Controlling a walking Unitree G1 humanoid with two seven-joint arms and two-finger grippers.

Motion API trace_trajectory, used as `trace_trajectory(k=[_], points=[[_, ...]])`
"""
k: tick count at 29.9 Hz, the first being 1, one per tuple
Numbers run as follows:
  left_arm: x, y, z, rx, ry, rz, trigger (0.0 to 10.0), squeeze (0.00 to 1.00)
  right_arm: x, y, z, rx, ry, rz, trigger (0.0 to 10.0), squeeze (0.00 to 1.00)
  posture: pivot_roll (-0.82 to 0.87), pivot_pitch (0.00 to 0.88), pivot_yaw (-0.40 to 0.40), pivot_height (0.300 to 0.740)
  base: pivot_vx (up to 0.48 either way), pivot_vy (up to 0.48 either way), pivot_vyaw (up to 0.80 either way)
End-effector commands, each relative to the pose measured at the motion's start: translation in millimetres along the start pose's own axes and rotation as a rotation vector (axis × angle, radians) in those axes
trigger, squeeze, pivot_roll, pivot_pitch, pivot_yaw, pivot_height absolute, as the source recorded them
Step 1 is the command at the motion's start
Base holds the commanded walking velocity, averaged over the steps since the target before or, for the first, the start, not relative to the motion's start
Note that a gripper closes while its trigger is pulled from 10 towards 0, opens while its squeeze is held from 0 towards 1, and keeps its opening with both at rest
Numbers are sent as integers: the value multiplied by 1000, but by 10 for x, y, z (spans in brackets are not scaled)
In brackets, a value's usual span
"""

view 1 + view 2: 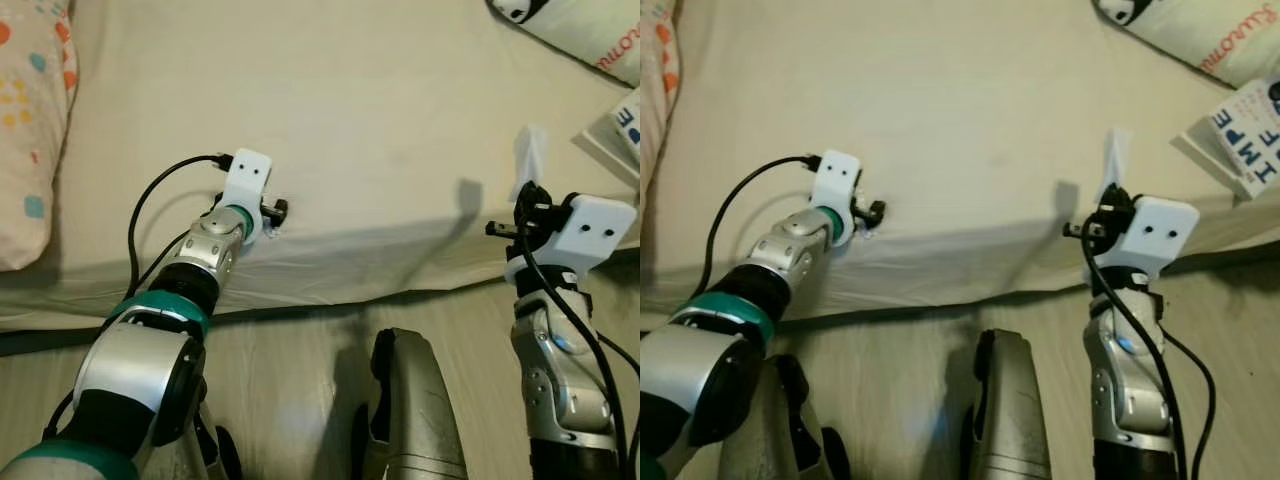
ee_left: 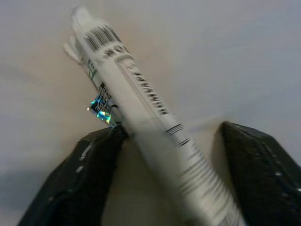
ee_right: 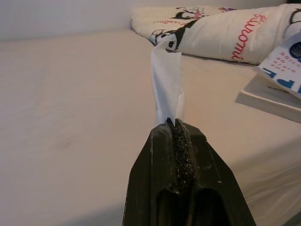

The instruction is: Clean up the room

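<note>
The robot stands at the edge of a bed (image 1: 380, 120) covered with a cream sheet. Its left tool (image 2: 164, 155) reaches down at the bed's near edge, its two black fingers (image 2: 89, 169) spread apart with a white plastic wrapper printed with barcodes lying between them on the sheet; the wrapper touches one finger, and the fingers are not clenched on it. The right tool (image 3: 178, 123) is raised over the bed's right side, its fingers pressed together on a strip of white tissue (image 3: 165, 80) that stands up from the tips. A printed pillow (image 3: 225, 28) and a book (image 1: 1250, 135) lie at the far right, a dotted pillow (image 1: 30, 120) at the left.
</note>
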State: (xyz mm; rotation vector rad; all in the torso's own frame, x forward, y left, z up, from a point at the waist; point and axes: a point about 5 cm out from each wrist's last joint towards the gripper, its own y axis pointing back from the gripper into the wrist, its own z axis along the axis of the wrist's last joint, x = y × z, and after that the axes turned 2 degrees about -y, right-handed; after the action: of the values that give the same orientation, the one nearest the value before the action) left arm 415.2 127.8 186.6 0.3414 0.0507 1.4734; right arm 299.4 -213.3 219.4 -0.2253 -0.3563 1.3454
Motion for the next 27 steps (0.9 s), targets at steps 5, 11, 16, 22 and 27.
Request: trace_trajectory(k=[5,11,16,22,27], points=[[197,37,-478,153,8,88,0,0,83,-20,-27,26,-18,23,10000,0,-53,332,88,420,0,0,0],[270,40,-366,33,-78,117,0,0,152,-21,-17,22,-42,47,10000,0,-35,306,84,420,0,0,0],[305,201,-28,-342,-174,95,4706,0,309,52,2,23,-112,126,10000,0,-9,261,76,420,0,0,0],[426,875,17,-572,-156,-16,10000,0,629,269,-76,82,-242,285,10000,0,44,186,41,420,0,0,0],[470,1059,-18,-585,-130,-2,10000,0,752,319,-160,120,-278,328,10000,0,70,159,23,420,0,0,0]])
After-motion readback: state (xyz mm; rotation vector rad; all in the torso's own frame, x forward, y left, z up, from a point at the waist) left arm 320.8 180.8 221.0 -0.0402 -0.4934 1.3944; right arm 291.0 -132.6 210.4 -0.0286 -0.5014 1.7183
